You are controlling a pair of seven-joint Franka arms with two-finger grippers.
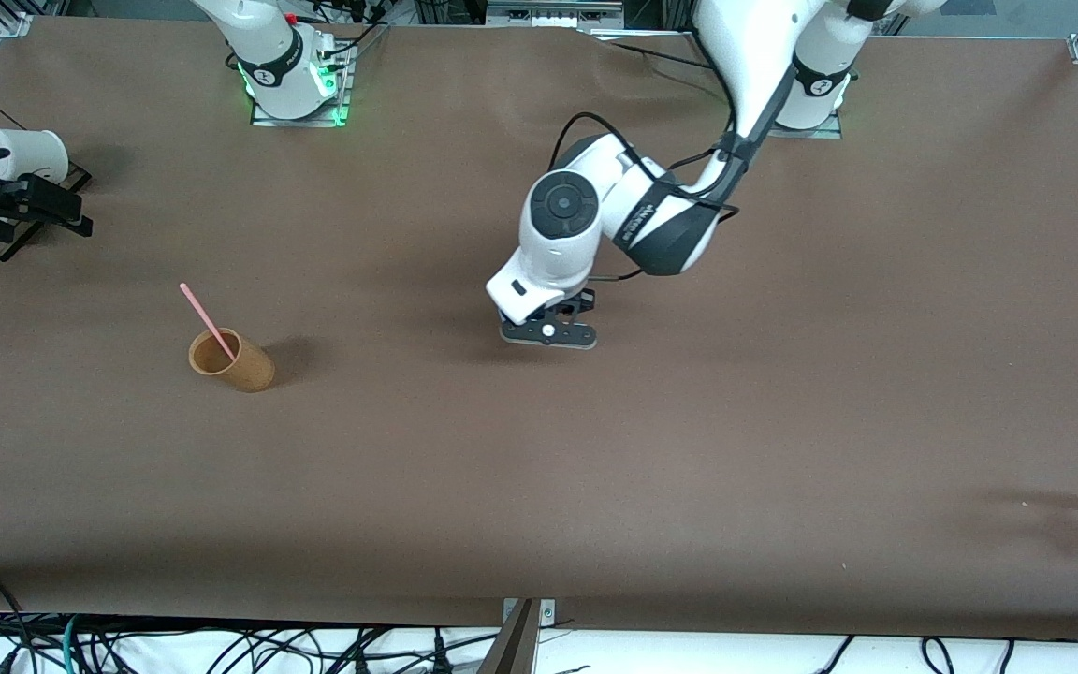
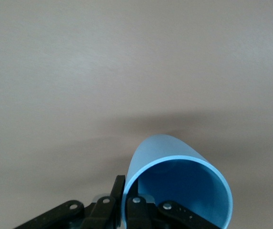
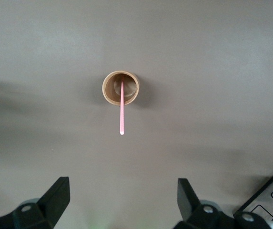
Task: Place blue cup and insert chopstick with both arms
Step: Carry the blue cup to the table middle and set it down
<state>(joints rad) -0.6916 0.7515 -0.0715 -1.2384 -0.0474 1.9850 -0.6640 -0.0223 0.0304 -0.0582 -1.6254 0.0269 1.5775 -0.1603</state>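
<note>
With our left gripper (image 2: 125, 210) pinching the blue cup's (image 2: 174, 183) rim over mid-table, we should set it down level before letting go, while our right gripper (image 3: 122, 202) hangs wide open above the chopstick (image 1: 207, 321) leaning in the tan cup (image 1: 232, 360).

Chopstick (image 1: 208, 321) in cup (image 1: 232, 360), toward right arm's end.

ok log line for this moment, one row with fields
left pincer: shut on blue cup, over mid table | right pincer: open, above tan cup | chopstick: in tan cup
</note>
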